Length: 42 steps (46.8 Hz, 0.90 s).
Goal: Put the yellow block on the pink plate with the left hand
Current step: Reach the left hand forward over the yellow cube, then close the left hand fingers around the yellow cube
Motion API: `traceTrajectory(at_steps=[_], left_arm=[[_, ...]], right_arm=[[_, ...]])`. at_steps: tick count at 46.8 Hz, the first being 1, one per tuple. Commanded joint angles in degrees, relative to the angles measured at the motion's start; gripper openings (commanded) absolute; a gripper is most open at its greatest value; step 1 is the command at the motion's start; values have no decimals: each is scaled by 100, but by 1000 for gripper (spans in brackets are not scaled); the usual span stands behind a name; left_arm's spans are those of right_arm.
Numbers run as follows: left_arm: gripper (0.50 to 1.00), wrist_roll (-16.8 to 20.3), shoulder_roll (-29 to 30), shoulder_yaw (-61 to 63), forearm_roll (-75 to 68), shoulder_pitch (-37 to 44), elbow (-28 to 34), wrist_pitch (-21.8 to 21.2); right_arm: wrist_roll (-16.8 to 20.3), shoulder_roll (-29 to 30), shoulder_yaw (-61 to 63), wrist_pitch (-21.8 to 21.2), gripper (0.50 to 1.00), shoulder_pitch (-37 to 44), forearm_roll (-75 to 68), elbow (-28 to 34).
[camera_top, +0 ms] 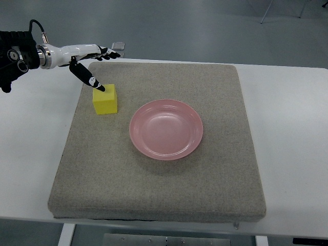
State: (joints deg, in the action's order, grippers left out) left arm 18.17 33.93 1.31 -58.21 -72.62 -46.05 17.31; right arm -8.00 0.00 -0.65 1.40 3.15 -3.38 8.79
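A yellow block (106, 99) sits on the grey mat (159, 174), left of a pink plate (166, 129) that is empty. My left hand (97, 61) comes in from the upper left edge and hovers just behind and above the block. Its fingers are spread, the thumb (89, 79) points down with its tip at the block's back top edge, and the other fingers (108, 53) reach out to the right. It holds nothing. The right arm does not show.
The mat lies on a white table (292, 118). A small grey object (118, 45) lies at the table's far edge behind the hand. The floor shows beyond the table.
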Motion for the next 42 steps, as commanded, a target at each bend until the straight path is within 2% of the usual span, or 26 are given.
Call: traceTrajectory(at_steps=[1, 11, 24, 42], left_arm=[[979, 28, -1, -8, -391, -7, -26, -26], [979, 134, 105, -25, -1157, -7, -105, -9], [984, 143, 324, -8, -1122, 19, -712, 70], [992, 134, 342, -8, -1105, 134, -703, 62]], right_arm=[[0, 0, 3, 1, 924, 2, -4, 0], [0, 0, -5, 1, 924, 2, 4, 0], [0, 0, 3, 1, 924, 2, -4, 0], [0, 0, -5, 1, 924, 2, 4, 0]])
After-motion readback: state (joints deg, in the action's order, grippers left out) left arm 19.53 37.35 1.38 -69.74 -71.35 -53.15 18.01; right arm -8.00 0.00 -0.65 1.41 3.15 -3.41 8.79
